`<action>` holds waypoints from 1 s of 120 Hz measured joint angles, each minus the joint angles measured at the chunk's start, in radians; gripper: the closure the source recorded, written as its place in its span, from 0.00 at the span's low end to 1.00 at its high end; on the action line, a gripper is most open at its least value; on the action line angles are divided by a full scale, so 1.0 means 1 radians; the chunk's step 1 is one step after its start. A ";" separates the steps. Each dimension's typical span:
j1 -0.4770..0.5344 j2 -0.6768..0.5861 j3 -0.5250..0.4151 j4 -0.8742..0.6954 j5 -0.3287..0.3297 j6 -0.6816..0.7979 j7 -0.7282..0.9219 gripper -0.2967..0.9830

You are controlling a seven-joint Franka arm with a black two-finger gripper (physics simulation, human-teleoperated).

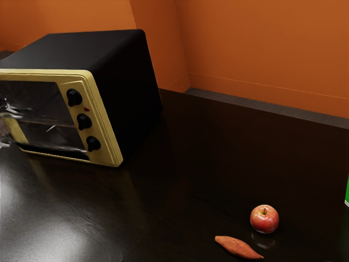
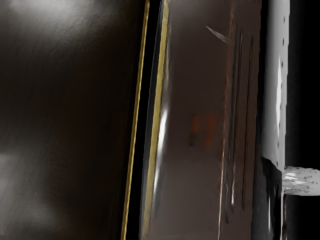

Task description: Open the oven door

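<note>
Orange walls [image 1: 267,49] rise behind the scene, meeting at a corner, as your glossy black counter [image 1: 185,185] stretches across the foreground, pale light glaring off its surface toward the exterior view's left. On it stands the black oven [image 1: 128,87] with its gold-trimmed front, partly cut off by the exterior view's left edge. The oven door [image 1: 41,103], the thing you are tasked with, spans the front beside the controls, its dark glass streaked with reflections; how far it stands open, if at all, you cannot tell from here. Your wrist view looks closely along gold trim [image 2: 159,85], with brownish, reflective glass beside it and a bright metallic strip [image 2: 276,85] beyond, a speckled pale stub [image 2: 301,181] jutting from that strip. Whether your gripper is open, closed or holding anything, you cannot tell. At the exterior view's right edge you have a sliver of a green object [image 1: 347,191], too cropped to name. A red apple [image 1: 264,219] sits upright on the counter, well apart from the oven, with an orange-brown sweet potato [image 1: 238,247] lying near it. Smallest are three black knobs [image 1: 84,121], stacked down the gold panel, and a tiny red light [image 1: 86,109] among them.
</note>
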 joint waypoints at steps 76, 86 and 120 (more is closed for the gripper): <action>-0.304 0.250 -0.338 0.828 0.209 -0.778 0.065 0.23; -0.418 0.285 -0.306 0.761 0.251 -0.857 0.079 0.23; -0.468 0.278 -0.298 0.609 0.275 -0.941 0.119 0.23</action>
